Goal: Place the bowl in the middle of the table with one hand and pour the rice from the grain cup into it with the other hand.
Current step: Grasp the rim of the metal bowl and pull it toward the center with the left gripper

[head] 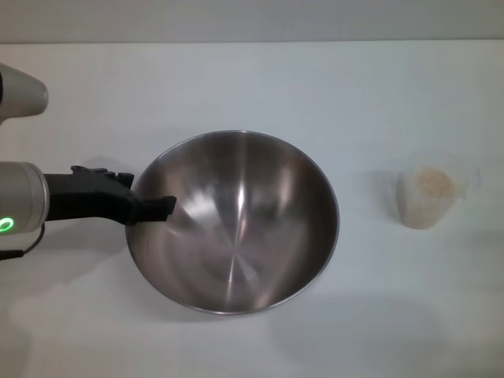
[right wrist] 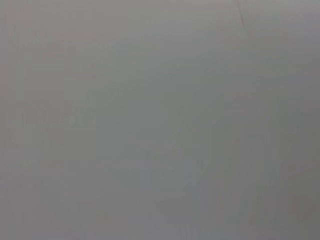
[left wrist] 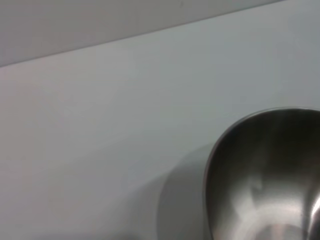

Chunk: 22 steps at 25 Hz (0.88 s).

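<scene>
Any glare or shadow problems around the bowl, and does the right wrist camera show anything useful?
Head view: bowl interior shows bright streaked reflections; left gripper at its rim; soft shadow on the table. Left wrist view: bowl blurred, shadow beside it. Right wrist view: featureless grey.

The bowl [head: 236, 224] is a wide, shiny steel one with a brushed inside, open side up and sitting level, near the middle of the white bench [head: 260, 87]. Well apart to its right stands the grain cup [head: 431, 193], small, clear and upright, holding pale beige rice [head: 434, 183].
</scene>
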Tool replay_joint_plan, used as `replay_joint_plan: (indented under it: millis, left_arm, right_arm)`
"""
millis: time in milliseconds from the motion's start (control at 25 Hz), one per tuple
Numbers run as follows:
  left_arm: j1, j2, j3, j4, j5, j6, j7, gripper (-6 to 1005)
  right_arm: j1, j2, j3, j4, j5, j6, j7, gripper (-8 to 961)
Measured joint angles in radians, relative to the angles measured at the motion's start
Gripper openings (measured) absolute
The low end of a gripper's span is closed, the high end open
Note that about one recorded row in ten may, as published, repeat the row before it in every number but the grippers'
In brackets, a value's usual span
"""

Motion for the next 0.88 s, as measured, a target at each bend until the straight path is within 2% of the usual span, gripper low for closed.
replay_joint_plan:
  millis: [640,680,880]
  left_arm:
    - [-0.021,0.002,0.016,0.036,-0.007,0.012,0.008,798]
    - [-0.025,0.002,0.016,0.037,-0.008,0.007,0.01,676]
    - [-0.028,0.002,0.016,0.037,-0.008,0.005,0.011,586]
  right_arm:
    - [-0.001,0.0,-0.002,-0.001,-0.002,0.0,0.0,808]
    - [-0.001,0.0,-0.002,-0.001,-0.002,0.0,0.0,808]
    - [-0.001,0.0,-0.002,-0.001,-0.002,0.0,0.0,808]
